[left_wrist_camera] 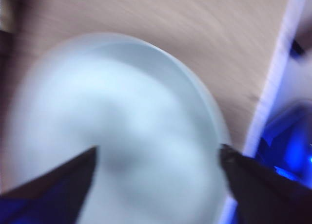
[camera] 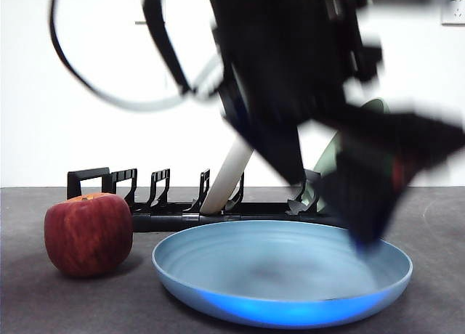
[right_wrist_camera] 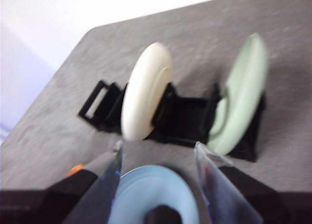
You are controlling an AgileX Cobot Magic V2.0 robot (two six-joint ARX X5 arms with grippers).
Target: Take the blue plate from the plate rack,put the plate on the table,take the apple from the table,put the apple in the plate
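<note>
The blue plate (camera: 283, 276) lies flat on the dark grey table (camera: 43, 305), in front of the black plate rack (camera: 167, 219). To its left stands the red apple (camera: 89, 234), untouched. A dark, blurred arm (camera: 363, 196) hangs over the plate's right rim. My left gripper (left_wrist_camera: 156, 160) is open, its jaws wide apart just above the pale, blurred plate (left_wrist_camera: 136, 126). Higher up, my right gripper (right_wrist_camera: 158, 148) is open and empty above the plate (right_wrist_camera: 146, 190), facing the rack (right_wrist_camera: 180, 117). An orange sliver of the apple (right_wrist_camera: 74, 170) shows beside it.
A cream-white plate (camera: 229, 174) leans in the middle of the rack, and a sage-green plate (camera: 325, 163) stands at its right end. Both also show in the right wrist view, the cream plate (right_wrist_camera: 146, 97) and the green plate (right_wrist_camera: 241, 92). Black cables loop overhead.
</note>
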